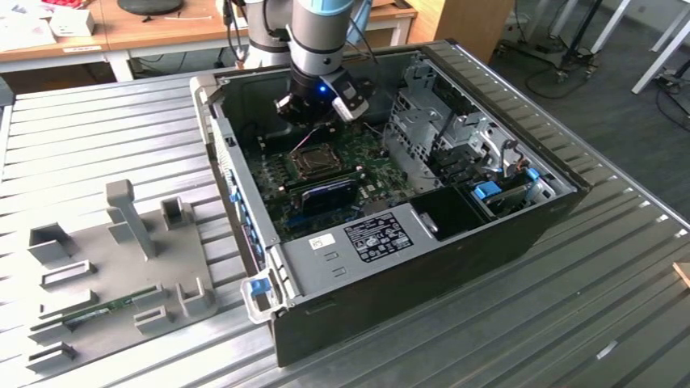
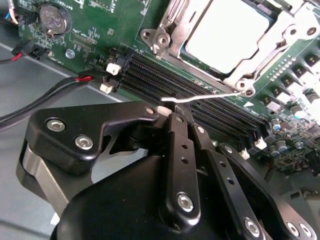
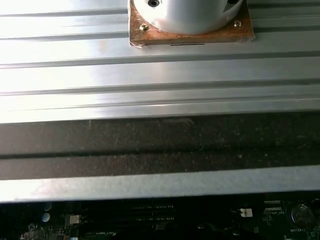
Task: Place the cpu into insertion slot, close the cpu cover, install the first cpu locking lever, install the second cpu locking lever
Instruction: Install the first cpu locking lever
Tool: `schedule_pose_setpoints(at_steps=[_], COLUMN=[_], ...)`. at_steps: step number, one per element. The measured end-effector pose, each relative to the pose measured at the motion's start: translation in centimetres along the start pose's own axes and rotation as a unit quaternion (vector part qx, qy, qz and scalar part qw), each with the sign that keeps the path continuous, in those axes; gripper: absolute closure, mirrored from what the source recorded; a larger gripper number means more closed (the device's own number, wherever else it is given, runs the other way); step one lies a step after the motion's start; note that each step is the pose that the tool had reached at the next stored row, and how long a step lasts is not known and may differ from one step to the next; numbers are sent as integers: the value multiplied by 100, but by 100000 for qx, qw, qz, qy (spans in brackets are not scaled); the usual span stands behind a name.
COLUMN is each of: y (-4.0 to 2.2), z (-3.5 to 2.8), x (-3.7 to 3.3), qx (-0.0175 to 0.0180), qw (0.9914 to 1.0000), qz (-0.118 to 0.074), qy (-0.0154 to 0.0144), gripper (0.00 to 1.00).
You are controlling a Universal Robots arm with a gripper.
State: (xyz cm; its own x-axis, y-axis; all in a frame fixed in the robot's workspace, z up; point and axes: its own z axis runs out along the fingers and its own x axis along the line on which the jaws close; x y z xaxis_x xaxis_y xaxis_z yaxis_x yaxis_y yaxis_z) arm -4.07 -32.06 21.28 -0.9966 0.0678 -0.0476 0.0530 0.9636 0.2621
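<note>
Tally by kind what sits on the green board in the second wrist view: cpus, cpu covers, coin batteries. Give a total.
cpu: 1
cpu cover: 1
coin battery: 1
Total: 3

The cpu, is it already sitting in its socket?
Yes, the cpu lies flat inside the silvery cpu cover frame on the green motherboard.

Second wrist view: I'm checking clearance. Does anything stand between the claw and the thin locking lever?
Nothing visible does. The claw is right beside the free end of the lever, over the memory slots.
</note>
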Motion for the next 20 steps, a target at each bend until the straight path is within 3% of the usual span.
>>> schedule_pose_setpoints(at_steps=[7, 13, 16, 20], y=[25, 28, 22, 18], z=[-93, -106, -107, -109], x=[-4, -4, -4, 17], qx=[-54, -103, -550, -565], qw=[100000, 100000, 99998, 99998], qz=[4, 6, 32, 13], qy=[4, 9, 10, -42], gripper=[89, 89, 89, 89])
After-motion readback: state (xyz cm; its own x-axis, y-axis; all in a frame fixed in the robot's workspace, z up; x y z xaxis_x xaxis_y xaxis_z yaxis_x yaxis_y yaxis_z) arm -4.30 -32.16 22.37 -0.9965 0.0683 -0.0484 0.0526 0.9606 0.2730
